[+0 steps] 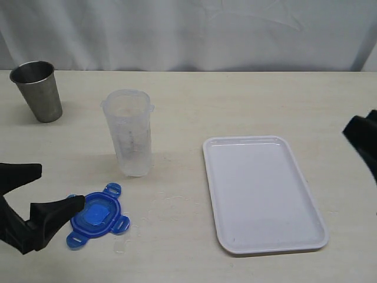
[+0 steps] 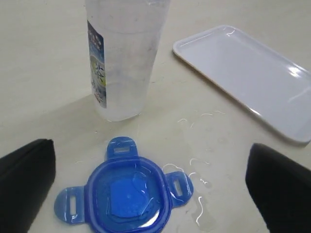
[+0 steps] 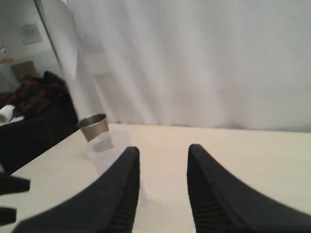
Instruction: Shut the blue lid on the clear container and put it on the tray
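Metal cup (image 1: 38, 90) sits back left on the worktop (image 1: 235, 100). The left tool (image 1: 62, 186) is spread wide and grips nothing, with the blue lid (image 1: 97, 215) lying flat right at its fingertips. The clear container (image 1: 131, 141) stands upright just behind the lid. The tray (image 1: 265, 236) is well off to the right. Right tool (image 3: 163, 150) is partly open, holding nothing.

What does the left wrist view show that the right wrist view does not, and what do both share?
Only the left wrist view: the blue lid, lying flat, and the tray. Only the right wrist view: the metal cup, the white curtain and the right gripper, open. Both: the clear container, standing upright, and the table.
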`<state>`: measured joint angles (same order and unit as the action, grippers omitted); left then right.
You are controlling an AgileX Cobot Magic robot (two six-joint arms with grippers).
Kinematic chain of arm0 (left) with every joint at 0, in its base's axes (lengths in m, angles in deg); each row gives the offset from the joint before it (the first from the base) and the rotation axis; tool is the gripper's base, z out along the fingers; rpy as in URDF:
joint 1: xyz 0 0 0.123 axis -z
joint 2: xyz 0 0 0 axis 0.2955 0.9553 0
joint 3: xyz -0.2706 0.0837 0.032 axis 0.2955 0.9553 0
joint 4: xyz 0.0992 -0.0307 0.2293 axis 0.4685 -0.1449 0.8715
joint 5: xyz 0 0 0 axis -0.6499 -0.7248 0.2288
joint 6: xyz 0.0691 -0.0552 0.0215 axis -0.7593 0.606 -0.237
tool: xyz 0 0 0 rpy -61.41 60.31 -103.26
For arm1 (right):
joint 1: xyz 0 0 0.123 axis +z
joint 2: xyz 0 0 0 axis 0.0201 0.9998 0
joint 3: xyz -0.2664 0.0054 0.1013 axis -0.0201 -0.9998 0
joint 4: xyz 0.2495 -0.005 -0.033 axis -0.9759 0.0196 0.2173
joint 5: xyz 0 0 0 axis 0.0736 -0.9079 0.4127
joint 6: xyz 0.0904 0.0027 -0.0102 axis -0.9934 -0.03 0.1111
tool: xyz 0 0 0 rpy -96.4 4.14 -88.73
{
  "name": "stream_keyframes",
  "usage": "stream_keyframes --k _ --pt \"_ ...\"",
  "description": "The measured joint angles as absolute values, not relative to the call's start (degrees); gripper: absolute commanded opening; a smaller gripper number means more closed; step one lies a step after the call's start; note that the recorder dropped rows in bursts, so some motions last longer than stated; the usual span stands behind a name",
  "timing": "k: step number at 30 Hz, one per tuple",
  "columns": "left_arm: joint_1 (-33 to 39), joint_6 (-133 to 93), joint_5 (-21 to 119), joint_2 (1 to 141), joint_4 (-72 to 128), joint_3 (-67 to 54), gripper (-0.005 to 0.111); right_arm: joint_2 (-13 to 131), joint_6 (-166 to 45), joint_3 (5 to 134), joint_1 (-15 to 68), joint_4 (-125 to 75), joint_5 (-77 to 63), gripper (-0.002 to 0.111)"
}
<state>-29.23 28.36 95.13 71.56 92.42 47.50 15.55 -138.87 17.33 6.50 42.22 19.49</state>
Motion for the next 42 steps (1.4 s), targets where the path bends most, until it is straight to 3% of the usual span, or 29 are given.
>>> stream_keyframes --k 8,16,19,27,34,42 --pt "-29.2 34.4 95.0 71.6 94.3 47.5 0.105 32.2 -136.1 20.1 6.5 45.2 22.7 0.032" --pt "-29.2 36.9 85.9 71.5 91.1 47.5 0.105 50.1 -131.5 36.5 6.5 40.8 -3.6 0.032" --pt "-29.2 40.2 73.0 71.5 87.1 46.1 0.105 55.5 -128.1 42.5 6.5 34.4 -12.9 0.032" --pt "-28.7 53.6 66.2 71.5 92.1 41.1 0.105 56.8 -122.7 43.5 6.5 27.8 -14.0 0.032" --pt "-25.8 91.0 68.4 76.4 124.8 34.5 0.105 56.8 -113.8 43.6 6.5 18.0 -14.2 0.032" --pt "-25.7 91.9 71.4 88.8 127.5 30.0 0.105 56.8 -106.7 43.6 6.5 11.4 -14.2 0.032"
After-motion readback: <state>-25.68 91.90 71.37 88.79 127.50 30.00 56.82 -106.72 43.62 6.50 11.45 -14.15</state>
